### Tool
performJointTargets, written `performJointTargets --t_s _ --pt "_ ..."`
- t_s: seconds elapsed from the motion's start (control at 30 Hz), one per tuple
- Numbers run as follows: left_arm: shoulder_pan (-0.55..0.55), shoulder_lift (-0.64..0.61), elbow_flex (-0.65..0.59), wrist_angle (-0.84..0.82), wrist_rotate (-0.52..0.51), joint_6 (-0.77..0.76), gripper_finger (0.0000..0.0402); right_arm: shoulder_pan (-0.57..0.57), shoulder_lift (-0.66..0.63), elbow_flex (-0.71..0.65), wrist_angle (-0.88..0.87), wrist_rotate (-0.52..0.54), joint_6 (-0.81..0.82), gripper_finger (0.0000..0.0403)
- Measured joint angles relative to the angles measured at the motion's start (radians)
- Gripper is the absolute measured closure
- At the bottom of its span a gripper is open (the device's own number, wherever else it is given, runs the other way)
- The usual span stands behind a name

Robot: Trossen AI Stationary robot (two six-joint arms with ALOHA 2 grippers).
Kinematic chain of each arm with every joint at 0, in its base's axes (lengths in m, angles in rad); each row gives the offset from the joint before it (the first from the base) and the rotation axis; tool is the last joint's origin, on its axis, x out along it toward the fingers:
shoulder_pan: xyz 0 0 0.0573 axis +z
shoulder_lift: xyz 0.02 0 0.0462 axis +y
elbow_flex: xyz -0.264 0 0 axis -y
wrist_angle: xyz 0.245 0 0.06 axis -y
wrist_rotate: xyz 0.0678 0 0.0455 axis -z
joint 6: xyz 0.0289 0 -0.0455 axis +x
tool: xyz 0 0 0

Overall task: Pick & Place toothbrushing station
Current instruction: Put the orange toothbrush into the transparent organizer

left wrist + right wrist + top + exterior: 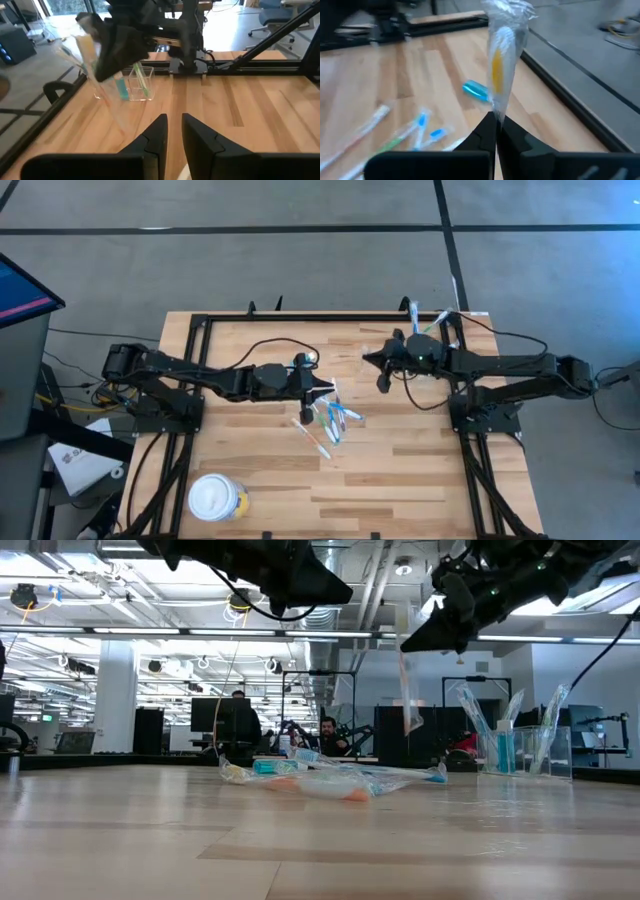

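Observation:
Several wrapped toothbrushes lie in a loose pile at the table's middle; they also show in the low view. A small blue tube lies on the wood beyond them. The clear tumbler stands at the far right edge with a few brushes upright in it. My right gripper is above the table between pile and tumbler, shut on a toothbrush with a yellow handle in a clear wrapper. My left gripper hovers over the pile's far end, empty, its fingers a narrow gap apart. My right gripper pinches the wrapped toothbrush partway along its length, between the free ends of its two fingers. In the low view the brush reaches above and below the fingers, nearly upright and clear of the table.
A round white-lidded yellow tub stands near the front left corner. A black frame rail runs along the table's far edge. Bare wood lies between the pile and the tumbler.

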Motion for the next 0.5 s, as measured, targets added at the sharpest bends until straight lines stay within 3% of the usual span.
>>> performJointTargets --t_s 0.23,0.5 --pt "-0.028 0.000 0.000 0.006 0.000 -0.003 0.0352 -0.072 -0.068 -0.004 -0.067 0.014 0.001 0.0403" --pt "-0.055 0.000 0.000 0.011 0.000 -0.003 0.0352 -0.192 -0.214 -0.130 -0.055 0.015 0.042 0.0403"
